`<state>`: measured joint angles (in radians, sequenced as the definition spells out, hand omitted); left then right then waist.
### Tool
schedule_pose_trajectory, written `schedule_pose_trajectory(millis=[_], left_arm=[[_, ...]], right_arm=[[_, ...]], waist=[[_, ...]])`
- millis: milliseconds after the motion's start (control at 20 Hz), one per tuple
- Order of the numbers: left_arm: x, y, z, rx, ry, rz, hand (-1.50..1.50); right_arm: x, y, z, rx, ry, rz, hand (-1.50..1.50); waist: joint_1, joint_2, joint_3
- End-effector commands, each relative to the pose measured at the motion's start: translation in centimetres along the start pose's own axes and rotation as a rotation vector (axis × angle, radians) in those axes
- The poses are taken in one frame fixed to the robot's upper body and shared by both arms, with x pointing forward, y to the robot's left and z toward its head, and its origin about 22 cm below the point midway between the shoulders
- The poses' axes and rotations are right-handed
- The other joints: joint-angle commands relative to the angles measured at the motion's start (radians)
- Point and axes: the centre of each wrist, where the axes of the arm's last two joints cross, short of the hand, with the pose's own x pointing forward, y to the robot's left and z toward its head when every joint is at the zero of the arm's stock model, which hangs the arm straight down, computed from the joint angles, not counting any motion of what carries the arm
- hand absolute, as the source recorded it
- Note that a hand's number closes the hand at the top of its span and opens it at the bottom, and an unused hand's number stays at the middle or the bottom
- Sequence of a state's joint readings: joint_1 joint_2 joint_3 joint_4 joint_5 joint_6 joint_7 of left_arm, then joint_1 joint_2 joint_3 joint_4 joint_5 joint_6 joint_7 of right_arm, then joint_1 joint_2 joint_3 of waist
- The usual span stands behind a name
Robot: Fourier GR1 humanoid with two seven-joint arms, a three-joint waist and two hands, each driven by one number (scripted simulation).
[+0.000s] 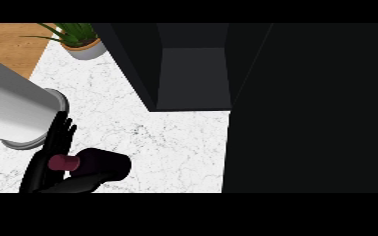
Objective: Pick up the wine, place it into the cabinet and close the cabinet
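The wine (96,164) was seen low at the left of the head view, a dark bottle with a maroon cap, lying tilted with its capped end toward the left and its broad base toward the right. It was held by the left hand (52,155), whose fingers (65,130) stood fairly straight behind the neck while the thumb was curved under the body; the bottle was thus pinched between them. Whether the bottle was touching the white marble surface (177,145) or was raised off it could not be told.

The cabinet (193,75) stood open up and to the right of the bottle, its dark hollow facing the viewer, with bare surface between the two. The bottle's base was already turned roughly toward that side, so it was judged that the coming move would be a carry up and rightward, with the long axis kept or righted on the way into the opening. A large dark panel (303,110), probably the cabinet's door, filled the right of the view. The right hand was not seen. A potted plant (80,42) stood at the upper left, well apart.
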<state>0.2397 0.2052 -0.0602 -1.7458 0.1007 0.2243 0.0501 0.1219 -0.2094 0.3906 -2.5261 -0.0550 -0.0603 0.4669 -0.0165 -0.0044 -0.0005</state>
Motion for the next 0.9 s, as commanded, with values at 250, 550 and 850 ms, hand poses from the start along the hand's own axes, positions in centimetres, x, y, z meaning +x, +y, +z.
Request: schedule_pose_trajectory(millis=[250,550,850], left_arm=[[-4.6,1.5,-0.3,-0.020,0.041,0.004,-1.50],[-7.7,0.4,-1.9,-0.055,0.049,0.035,-1.50],[-10.0,-2.6,2.4,-0.090,0.082,0.054,-1.50]], right_arm=[[5.3,-0.1,4.5,0.027,-0.083,-0.029,-1.50],[4.9,-0.3,3.3,0.026,-0.100,-0.022,-1.50],[4.8,0.2,4.4,0.023,-0.108,-0.046,-1.50]], waist=[[-0.003,0.000,0.000],[-0.002,0.003,-0.001],[-0.003,-0.003,0.001]])
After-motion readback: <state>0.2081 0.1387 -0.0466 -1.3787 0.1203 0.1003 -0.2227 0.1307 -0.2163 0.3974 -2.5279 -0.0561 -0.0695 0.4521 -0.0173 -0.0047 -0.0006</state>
